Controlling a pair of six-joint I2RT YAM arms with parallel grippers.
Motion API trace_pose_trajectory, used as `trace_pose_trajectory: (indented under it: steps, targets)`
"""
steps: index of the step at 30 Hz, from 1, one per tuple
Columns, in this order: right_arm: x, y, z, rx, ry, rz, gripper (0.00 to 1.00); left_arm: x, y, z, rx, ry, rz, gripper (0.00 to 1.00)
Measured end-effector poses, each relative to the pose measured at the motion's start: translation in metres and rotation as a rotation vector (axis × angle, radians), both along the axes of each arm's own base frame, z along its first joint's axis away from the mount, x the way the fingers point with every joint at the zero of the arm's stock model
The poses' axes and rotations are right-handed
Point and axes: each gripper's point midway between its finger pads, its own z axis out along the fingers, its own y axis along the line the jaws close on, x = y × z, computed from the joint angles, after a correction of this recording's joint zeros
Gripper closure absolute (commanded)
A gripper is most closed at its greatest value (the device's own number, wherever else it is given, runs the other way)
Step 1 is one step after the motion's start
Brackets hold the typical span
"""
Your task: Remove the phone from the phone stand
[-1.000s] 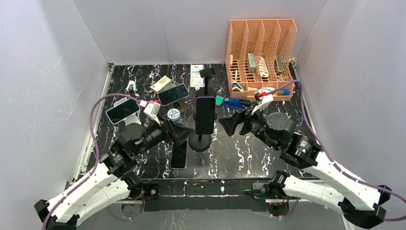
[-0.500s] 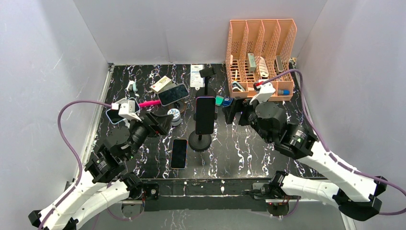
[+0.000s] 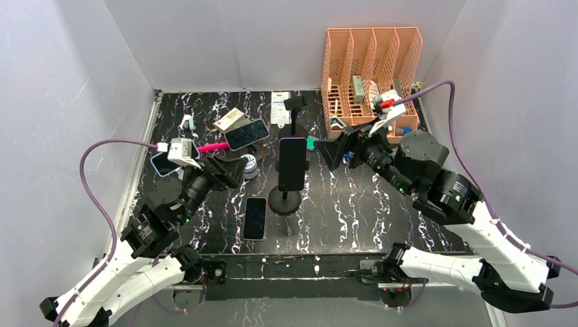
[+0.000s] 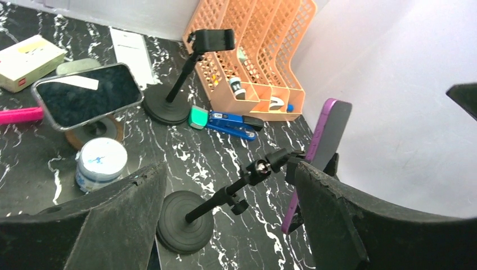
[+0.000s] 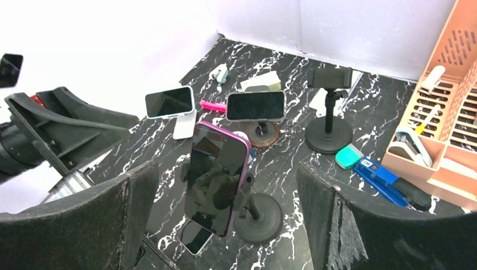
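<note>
Black marbled table [image 3: 354,218], crowded: four phones [image 3: 247,134], two pole stands [image 3: 294,112]. Purple phone [image 3: 292,163] upright on centre phone stand [image 3: 285,202], flat phone [image 3: 255,218] just near-left of base; left hand [image 3: 230,172] and right hand [image 3: 332,151] flanking, both gaping, empty.

Bright, even light falls from overhead, leaving only soft shadows. In my right wrist view the wall [image 5: 84,34] blows out white. My left fingers [image 4: 337,225] loom dark and slightly blurred up close. The phone [image 5: 222,154] screen carries faint reflections.

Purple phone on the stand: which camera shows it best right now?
Right wrist: the purple phone faces it, whole screen visible. Left wrist sees only its edge, partly hidden; top external shows it small, upright on the stand.
</note>
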Motion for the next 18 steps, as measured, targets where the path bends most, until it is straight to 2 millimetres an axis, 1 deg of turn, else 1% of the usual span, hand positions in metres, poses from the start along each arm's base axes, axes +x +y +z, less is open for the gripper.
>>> trace_pose_trajectory:
  steps: [2,4,5,8,9,11,12,15,18]
  targets:
    - [0.002,0.005,0.009,0.005,-0.011,0.009,0.01,0.000,-0.005,0.004,-0.003,-0.016,-0.021,0.20]
    - [0.003,0.009,0.007,-0.003,-0.014,0.020,0.01,0.001,-0.014,0.008,0.012,-0.025,-0.060,0.20]
    - [0.003,0.013,0.002,-0.012,-0.013,0.030,0.01,0.002,-0.021,0.010,0.024,-0.029,-0.086,0.20]
    - [0.000,0.018,-0.025,-0.049,0.004,0.065,0.01,0.002,-0.044,0.017,0.062,-0.041,-0.188,0.20]
    - [-0.003,0.018,-0.037,-0.058,0.008,0.082,0.01,0.001,-0.050,0.019,0.071,-0.045,-0.218,0.20]
    - [-0.010,0.016,-0.052,-0.070,0.012,0.110,0.01,0.000,-0.066,0.023,0.089,-0.059,-0.291,0.20]
    - [-0.014,0.014,-0.057,-0.069,0.012,0.124,0.01,-0.001,-0.072,0.024,0.098,-0.062,-0.320,0.20]
    - [-0.024,0.010,-0.060,-0.045,-0.001,0.158,0.01,-0.001,-0.088,0.024,0.122,-0.069,-0.393,0.22]
    - [-0.028,0.009,-0.057,-0.015,-0.005,0.171,0.04,0.001,-0.104,0.026,0.135,-0.069,-0.452,0.28]
